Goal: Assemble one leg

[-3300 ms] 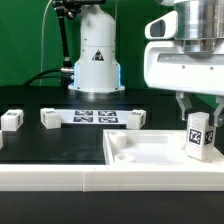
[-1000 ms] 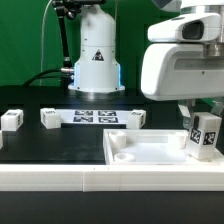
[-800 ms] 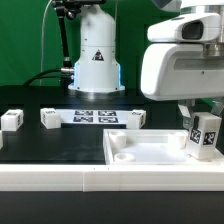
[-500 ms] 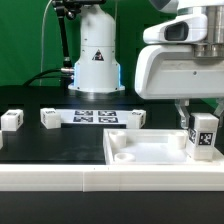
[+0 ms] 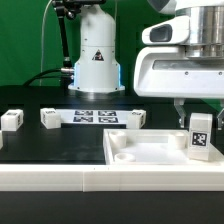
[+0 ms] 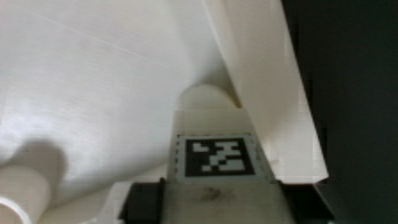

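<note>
White and upright, the leg stands over the square panel near the black worktop's front edge, at the exterior view's right. Its black-and-white marker faces the camera. The tool sits over its top, one finger cut off by the frame. A triangular sticker on the arm's base is too small to read.

In the wrist view the tool is clamped on the leg. The leg's far end reaches the panel beside its raised rim; whether they touch is hard to make out.

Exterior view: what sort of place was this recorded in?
Most likely a robotics lab bench: a green backdrop behind, the marker board fixed on a black table, and tagged white furniture parts such as the leg.
</note>
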Controlling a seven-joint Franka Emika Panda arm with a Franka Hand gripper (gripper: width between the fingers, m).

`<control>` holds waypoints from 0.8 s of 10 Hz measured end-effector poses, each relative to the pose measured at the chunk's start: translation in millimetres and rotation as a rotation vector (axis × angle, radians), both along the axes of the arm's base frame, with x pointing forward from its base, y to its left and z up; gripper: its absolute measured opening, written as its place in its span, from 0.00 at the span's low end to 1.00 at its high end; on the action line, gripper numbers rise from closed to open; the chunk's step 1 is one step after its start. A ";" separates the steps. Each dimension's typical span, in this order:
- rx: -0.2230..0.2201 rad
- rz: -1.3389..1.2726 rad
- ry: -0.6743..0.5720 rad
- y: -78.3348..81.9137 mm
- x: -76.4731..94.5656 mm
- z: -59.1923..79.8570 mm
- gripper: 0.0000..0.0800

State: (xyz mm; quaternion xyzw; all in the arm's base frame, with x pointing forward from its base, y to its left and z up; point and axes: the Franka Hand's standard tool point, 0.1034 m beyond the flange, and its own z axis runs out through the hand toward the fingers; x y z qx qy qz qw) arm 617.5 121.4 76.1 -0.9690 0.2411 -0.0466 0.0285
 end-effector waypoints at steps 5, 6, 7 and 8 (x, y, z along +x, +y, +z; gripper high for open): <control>0.047 -0.414 0.026 3.9 -2.9 -1.8 0.39; 0.044 -0.382 0.025 4.2 -3.0 -1.8 0.39; 0.041 -0.347 0.024 4.1 -2.9 -1.8 0.63; 0.034 -0.290 0.023 2.7 -2.2 -1.2 0.78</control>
